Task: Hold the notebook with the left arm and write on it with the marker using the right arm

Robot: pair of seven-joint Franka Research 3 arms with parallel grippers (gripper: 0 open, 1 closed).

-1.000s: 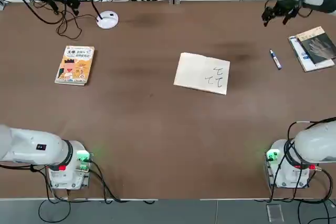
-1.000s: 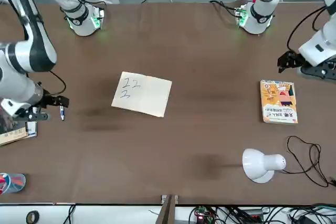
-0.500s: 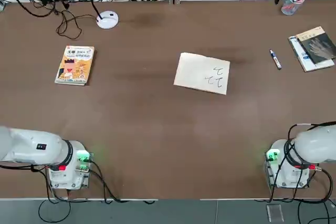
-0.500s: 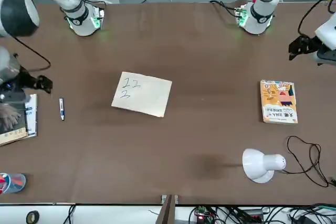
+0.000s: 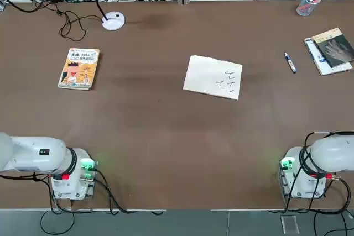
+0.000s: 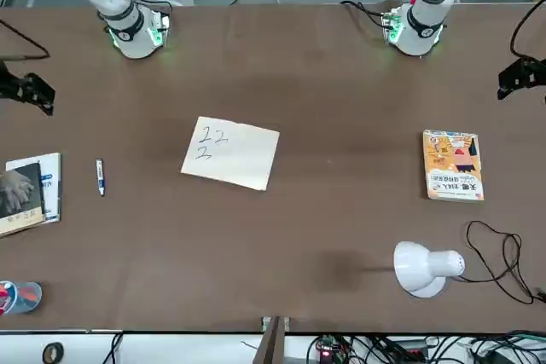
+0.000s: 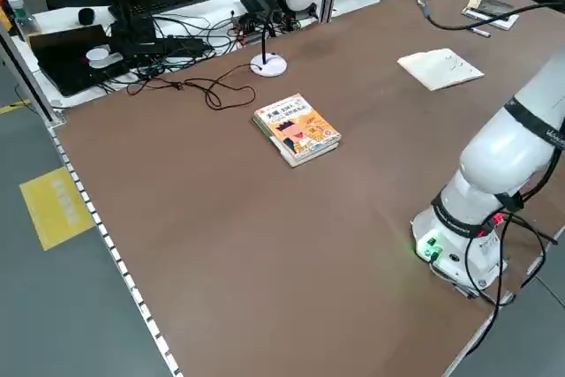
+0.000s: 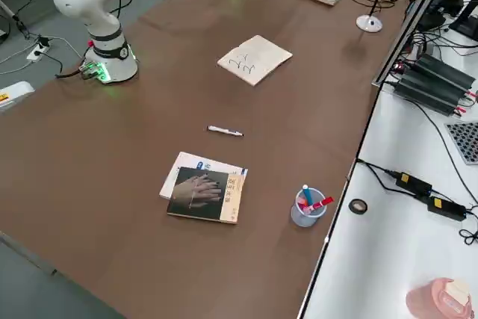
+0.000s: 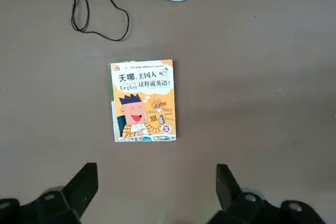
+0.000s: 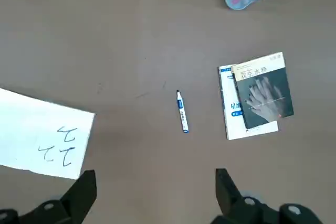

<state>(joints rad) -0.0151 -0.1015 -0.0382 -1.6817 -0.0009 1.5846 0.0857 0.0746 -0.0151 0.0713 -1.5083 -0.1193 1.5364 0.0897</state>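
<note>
Orange book (image 9: 143,100) cover: "天哪, 美国人这样说英语!" (plus "English").

White arms (image 5: 27,154), green base lights, black cables.

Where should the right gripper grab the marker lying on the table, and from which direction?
Grip the marker at mid-barrel, coming straight down from above, fingers closing across its narrow width. It lies flat and alone between the notebook and the dark-covered book, so nothing crowds it.

brown table (image 5: 166,136); white side bench (image 8: 388,207); grey floor (image 7: 53,306); yellow floor marking (image 7: 57,209)
</note>
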